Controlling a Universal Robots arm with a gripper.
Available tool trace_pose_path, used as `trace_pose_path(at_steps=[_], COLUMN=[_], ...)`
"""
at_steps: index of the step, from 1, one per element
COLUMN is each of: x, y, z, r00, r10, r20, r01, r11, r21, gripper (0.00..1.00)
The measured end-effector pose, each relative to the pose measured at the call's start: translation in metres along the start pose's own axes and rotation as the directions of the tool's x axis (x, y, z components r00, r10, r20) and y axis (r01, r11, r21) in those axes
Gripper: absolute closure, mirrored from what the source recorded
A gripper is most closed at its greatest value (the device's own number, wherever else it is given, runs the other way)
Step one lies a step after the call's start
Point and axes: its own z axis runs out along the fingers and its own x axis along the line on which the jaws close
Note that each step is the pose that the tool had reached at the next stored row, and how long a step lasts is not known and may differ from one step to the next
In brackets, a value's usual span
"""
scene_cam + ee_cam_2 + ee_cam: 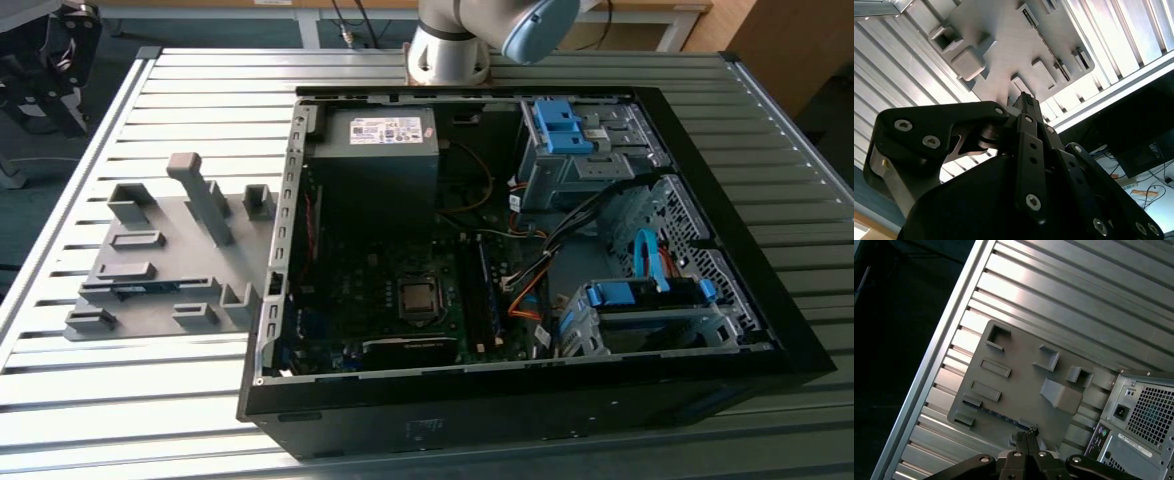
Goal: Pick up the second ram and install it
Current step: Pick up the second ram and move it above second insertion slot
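The claw (1026, 432) has its two black fingers pressed together with nothing between them, as both wrist views show. It hangs above a grey plate (1019, 370) with raised blocks and pockets. The plate lies on a bench (1079, 295) of ribbed metal slats.

In the exterior view the plate sits toward the bench's edge on the exterior view's left, just beside an open computer case (534, 250). The case takes up the middle of the bench and the exterior view's right. The arm's base (447, 50) stands at the far edge of the bench. Past the bench edge the first wrist view shows dark floor (894, 315), and the exterior view shows a brown wooden panel (787, 40) in the far corner.

The memory stick (999, 414) stands on its long edge in a slot of the plate, close to the plate's side that faces the bench's near edge. In the first wrist view the claw's tips line up over one end of the stick, and the stick is not gripped.
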Motion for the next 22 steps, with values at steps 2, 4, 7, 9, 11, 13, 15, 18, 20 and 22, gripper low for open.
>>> trace_pose_path(at_steps=[2, 4, 7, 9, 11, 13, 15, 18, 20, 22], x=[0.0000, 0.0000, 0.0000, 0.0000, 0.0001, 0.0001, 0.0002, 0.0002, 0.0003, 0.0003], y=[0.0000, 0.0000, 0.0000, 0.0000, 0.0000, 0.0000, 0.0000, 0.0001, 0.0001, 0.0001], z=[0.0000, 0.0000, 0.0000, 0.0000, 0.0000, 0.0000, 0.0000, 0.0000, 0.0000, 0.0000], r00=[1.0000, 1.0000, 0.9999, 0.9998, 0.9997, 0.9996, 0.9994, 0.9992, 0.9990, 0.9988], r10=[-0.002, -0.006, -0.014, -0.020, -0.024, -0.029, -0.034, -0.040, -0.045, -0.049], r20=[0.0000, 0.0000, -0.0001, -0.0001, -0.0002, -0.0002, -0.0002, -0.0003, -0.0004, -0.0004], r01=[0.002, 0.006, 0.014, 0.020, 0.024, 0.029, 0.034, 0.040, 0.045, 0.049], r11=[1.0000, 1.0000, 0.9999, 0.9998, 0.9997, 0.9996, 0.9994, 0.9992, 0.9990, 0.9988], r21=[0.0000, -0.0002, -0.0004, -0.0005, -0.0006, -0.0008, -0.0009, -0.0011, -0.0012, -0.0013], gripper=[0.89, 0.89, 0.89, 0.89, 0.89, 0.89, 0.89, 0.89, 0.89, 0.89])
